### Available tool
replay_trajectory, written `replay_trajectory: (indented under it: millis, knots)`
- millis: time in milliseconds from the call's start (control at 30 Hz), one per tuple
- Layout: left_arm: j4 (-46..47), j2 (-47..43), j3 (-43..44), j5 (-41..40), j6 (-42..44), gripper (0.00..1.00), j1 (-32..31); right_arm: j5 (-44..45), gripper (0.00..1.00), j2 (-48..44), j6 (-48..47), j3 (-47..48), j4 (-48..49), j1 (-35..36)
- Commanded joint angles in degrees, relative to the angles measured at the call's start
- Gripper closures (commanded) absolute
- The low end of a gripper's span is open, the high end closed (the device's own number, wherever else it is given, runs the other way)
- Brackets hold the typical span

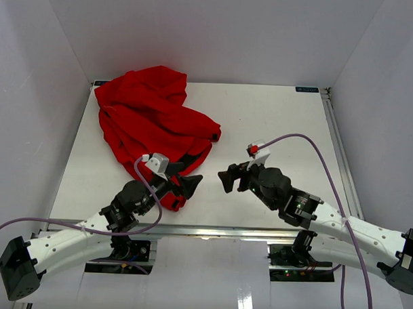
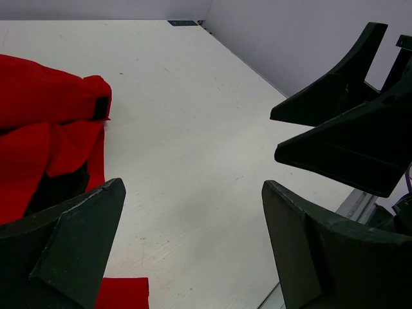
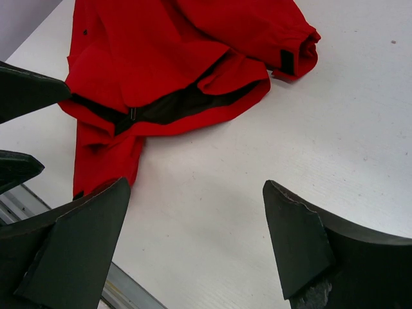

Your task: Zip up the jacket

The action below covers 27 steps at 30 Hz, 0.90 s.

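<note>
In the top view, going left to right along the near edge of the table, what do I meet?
Left arm → left claw → right claw → right arm.

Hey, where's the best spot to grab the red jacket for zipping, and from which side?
Probably the near front edge of the jacket, where the black lining shows. That edge lies as a thin flap on the table, turned toward its near side, while the far part is bunched. Come in low from the near side; the open left gripper is closest.
</note>
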Motion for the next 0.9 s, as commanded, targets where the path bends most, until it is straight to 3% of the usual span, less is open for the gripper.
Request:
replay_trajectory:
  millis: [0, 133, 333, 433, 533, 633, 867]
  knots:
    - [0.3, 0.1, 0.0, -0.8, 0.1, 0.02, -0.2, 1.9, 0.1, -0.8, 0.3, 0.5, 2.5, 0.1]
    - [-0.6, -0.2, 0.1, -3.9, -1.2, 0.02, -0.2, 3.1, 0.1, -1.1, -0.7, 1.9, 1.8, 0.2]
    - [-3.8, -3.9, -0.8, -17.7, -4.4, 0.02, -0.1, 8.3, 0.1, 3.4, -2.8, 7.5, 1.6, -0.5]
    - [-8.2, -8.5, -0.8, -24.8, -7.1, 0.02, -0.2, 3.1, 0.1, 11.8, -5.2, 15.0, 1.4, -4.2]
    - [-11.0, -13.3, -1.5, -30.1, -9.8, 0.02, -0.2, -10.3, 0.09, 21.8, -5.8, 22.4, 0.1, -10.2]
    - [-11.9, -18.6, -3.5, -33.7, -11.6, 0.02, -0.2, -15.3, 0.08, 33.4, -5.8, 28.7, -1.1, -14.1]
    - [-13.4, -27.1, -6.6, -37.9, -13.4, 0.02, -0.2, -21.0, 0.06, 54.5, -10.0, 45.0, -1.9, -14.8]
